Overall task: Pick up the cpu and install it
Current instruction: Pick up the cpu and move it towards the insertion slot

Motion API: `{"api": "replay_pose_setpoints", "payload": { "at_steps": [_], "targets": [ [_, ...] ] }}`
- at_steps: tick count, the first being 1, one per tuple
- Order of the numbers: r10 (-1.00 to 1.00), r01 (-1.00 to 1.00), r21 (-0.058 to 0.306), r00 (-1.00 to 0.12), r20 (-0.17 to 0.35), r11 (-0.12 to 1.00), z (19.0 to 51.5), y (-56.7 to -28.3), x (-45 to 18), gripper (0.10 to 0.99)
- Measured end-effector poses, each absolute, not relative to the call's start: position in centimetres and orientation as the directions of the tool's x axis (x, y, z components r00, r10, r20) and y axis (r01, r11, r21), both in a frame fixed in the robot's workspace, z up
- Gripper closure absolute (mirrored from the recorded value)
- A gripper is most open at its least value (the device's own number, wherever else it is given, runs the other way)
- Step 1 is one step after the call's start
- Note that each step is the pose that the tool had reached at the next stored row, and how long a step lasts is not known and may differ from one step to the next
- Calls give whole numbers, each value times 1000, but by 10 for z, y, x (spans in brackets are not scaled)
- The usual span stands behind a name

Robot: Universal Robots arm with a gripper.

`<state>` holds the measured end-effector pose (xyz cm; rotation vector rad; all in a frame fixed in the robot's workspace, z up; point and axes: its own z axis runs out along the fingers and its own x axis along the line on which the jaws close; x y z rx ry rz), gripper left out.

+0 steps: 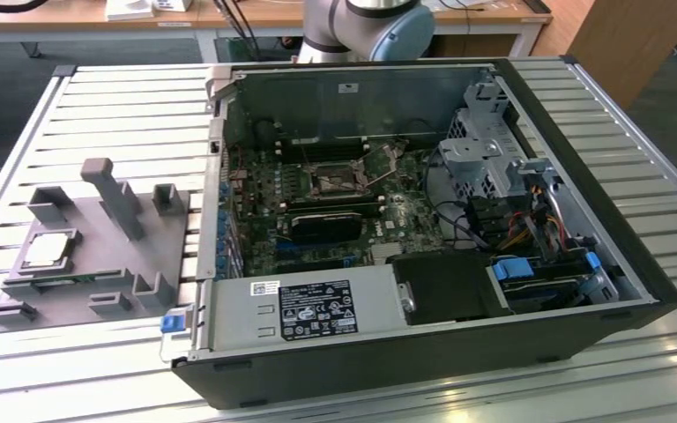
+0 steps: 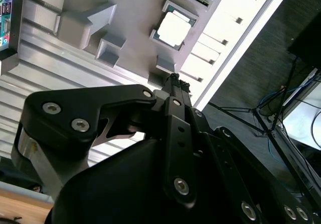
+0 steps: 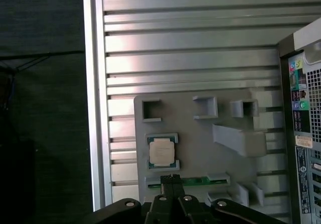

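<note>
The black fingers (image 2: pixel 175 79) are pressing together at their tips, gripping nothing, and are hovering above the grey fixture (image 3: pixel 200 141), just short of the cpu (image 3: pixel 162 151). The cpu is lying flat, silver plate up, in a shallow pocket beside the fixture's edge that is closest to the bench (image 1: pixel 115 97) edge, on the exterior view's left. It is probably light, stiff and thin, with a smooth top and a delicate underside. The likeliest hold is across two opposite rims where the pocket is leaving them bare. Farther along the bench, an open computer case (image 1: pixel 351 97) is lying on its side, showing the socket (image 1: pixel 336 179) on its board.
</note>
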<state>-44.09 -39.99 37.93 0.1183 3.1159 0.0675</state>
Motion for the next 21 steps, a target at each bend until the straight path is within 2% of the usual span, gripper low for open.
{"api": "replay_pose_setpoints", "payload": {
  "at_steps": [21],
  "targets": [
    [65, 65, 45, -998, -17, 997, 363, -405, -442, 980]
  ]
}}
